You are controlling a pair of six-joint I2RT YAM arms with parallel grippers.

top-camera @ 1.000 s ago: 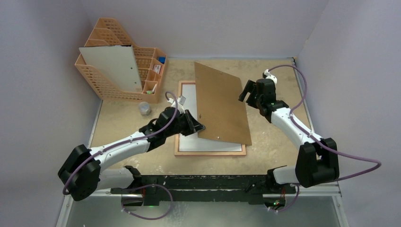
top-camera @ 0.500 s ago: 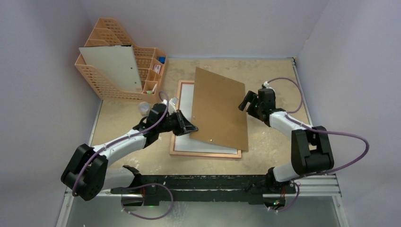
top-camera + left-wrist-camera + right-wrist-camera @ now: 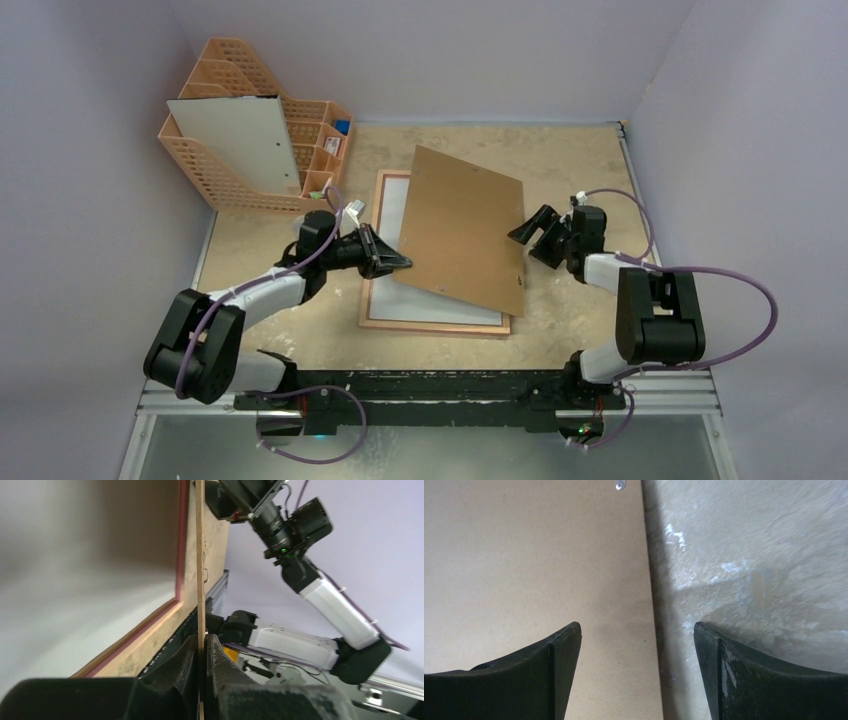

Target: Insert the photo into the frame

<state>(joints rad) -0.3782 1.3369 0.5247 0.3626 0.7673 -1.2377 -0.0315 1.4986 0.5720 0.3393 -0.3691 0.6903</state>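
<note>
The frame (image 3: 436, 325) lies flat on the table, peach-orange back up, with a plain white sheet (image 3: 391, 214) inside it. I cannot tell whether this sheet is the photo, as no printed side shows. My left gripper (image 3: 402, 265) is shut on the left edge of the brown backing board (image 3: 462, 228) and holds it tilted over the frame. In the left wrist view the board (image 3: 200, 555) runs edge-on between my closed fingers (image 3: 201, 647), beside the frame's rim (image 3: 150, 630). My right gripper (image 3: 532, 236) is open, and in its wrist view it (image 3: 638, 630) straddles the board's right edge (image 3: 524, 555).
An orange mesh file rack (image 3: 205, 165) stands at the back left with a large white sheet (image 3: 240, 140) leaning in it. A small grey cup (image 3: 305, 228) sits by the left arm. Walls close the table on the left, back and right.
The left gripper has pulled the board and itself to the left. The frame slid a little left. The right gripper has come down beside the board's right edge.
</note>
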